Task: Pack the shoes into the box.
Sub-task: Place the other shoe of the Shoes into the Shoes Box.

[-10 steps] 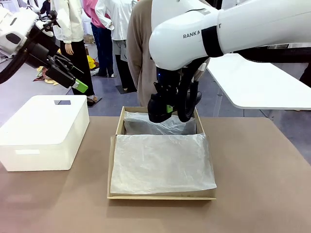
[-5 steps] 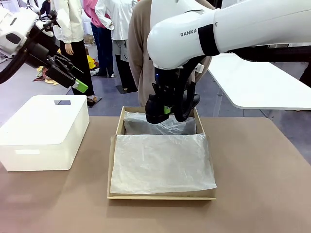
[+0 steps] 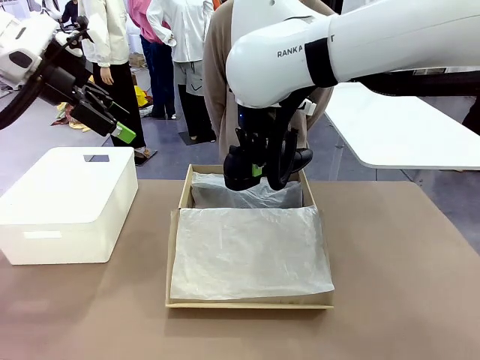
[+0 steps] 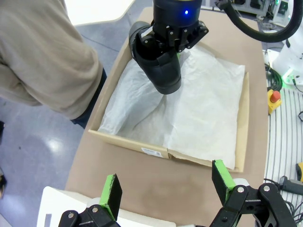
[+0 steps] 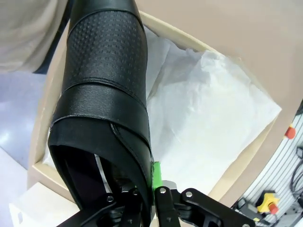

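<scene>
We're holding one shoe roughly level over the far end of the box and its tissue, right end effector pinching its collar rim, left end effector spread and idling; we're judging it light, stiffish and gloss-slick, so the rim looks the best hold

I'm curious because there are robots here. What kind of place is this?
Probably a robot lab or demo hall, not a home: white robot arms work at a brown table, and a red stop button sits beside the table.

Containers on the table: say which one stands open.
The tan cardboard shoebox lined with white tissue paper, its flap folded out toward the robot. The white plastic bin beside it has its lid on.
</scene>
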